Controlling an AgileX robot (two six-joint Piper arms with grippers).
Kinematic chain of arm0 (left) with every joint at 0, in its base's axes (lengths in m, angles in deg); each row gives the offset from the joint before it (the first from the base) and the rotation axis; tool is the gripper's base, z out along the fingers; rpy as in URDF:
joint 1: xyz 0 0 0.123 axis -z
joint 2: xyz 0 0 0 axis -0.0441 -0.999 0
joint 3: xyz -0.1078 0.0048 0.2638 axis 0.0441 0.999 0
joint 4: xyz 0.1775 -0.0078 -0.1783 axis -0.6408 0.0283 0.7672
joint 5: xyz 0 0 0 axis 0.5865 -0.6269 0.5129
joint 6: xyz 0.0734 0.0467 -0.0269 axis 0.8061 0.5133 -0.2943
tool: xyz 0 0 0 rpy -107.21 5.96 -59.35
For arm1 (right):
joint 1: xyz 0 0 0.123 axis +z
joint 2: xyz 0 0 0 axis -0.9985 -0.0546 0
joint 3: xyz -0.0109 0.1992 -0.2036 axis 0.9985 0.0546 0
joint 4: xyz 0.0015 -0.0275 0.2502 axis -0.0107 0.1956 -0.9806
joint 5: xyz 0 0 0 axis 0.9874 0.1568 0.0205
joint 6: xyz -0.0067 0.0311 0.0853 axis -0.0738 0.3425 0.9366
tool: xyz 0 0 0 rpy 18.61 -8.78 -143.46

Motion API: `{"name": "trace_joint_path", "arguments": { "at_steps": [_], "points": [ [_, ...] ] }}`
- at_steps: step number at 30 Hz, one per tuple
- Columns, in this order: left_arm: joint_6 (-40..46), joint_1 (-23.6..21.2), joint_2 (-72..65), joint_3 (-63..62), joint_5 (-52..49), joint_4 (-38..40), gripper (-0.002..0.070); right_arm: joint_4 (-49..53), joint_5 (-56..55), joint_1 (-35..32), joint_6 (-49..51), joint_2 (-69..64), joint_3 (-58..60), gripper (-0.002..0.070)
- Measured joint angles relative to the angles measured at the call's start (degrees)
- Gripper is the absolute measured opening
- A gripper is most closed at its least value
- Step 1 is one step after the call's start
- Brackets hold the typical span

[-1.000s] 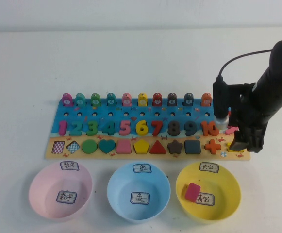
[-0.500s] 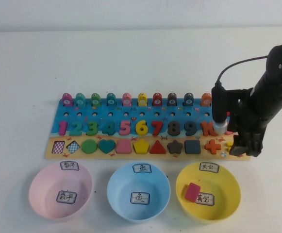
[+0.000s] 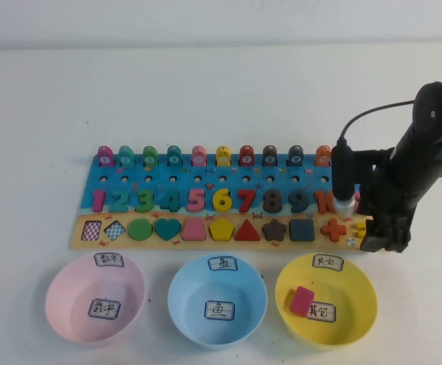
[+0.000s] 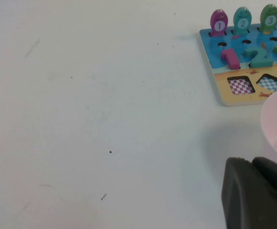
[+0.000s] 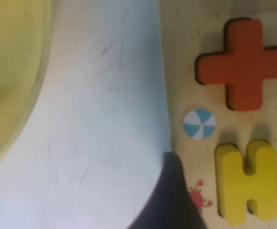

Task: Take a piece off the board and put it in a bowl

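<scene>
The yellow equals-sign piece [image 5: 247,183] lies in its place at the right end of the board [image 3: 205,181], just past the orange plus [image 5: 245,59]. In the high view only a sliver of the piece [image 3: 361,226] shows beside my right gripper [image 3: 378,237], which hangs low over that end of the board. It is open, and one dark finger [image 5: 171,202] stands beside the piece without touching it; the other finger is out of frame. The yellow bowl [image 3: 357,319] sits just in front, holding a pink block [image 3: 303,300]. My left gripper [image 4: 252,164] is off to the left, fingers together.
A pink bowl [image 3: 61,308] and a blue bowl [image 3: 186,308] stand in a row with the yellow one along the board's front edge. Coloured numbers, shapes and a back row of pegs [image 3: 223,157] fill the board. The right arm's cable [image 3: 365,106] loops above its wrist.
The right arm has sunk lower, bringing its open gripper down onto the board's right end by the yellow piece. Nothing on the board or in the bowls has moved.
</scene>
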Motion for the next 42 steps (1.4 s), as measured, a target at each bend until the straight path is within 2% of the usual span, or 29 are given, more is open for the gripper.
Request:
{"name": "trace_joint_path", "arguments": {
  "at_steps": [42],
  "points": [
    [0.0, 0.0, 0.0, 0.0, 0.0, 0.0, -0.0005, -1.0, -2.5, -1.4, 0.0, 0.2, 0.1, 0.0479]
  ]
}}
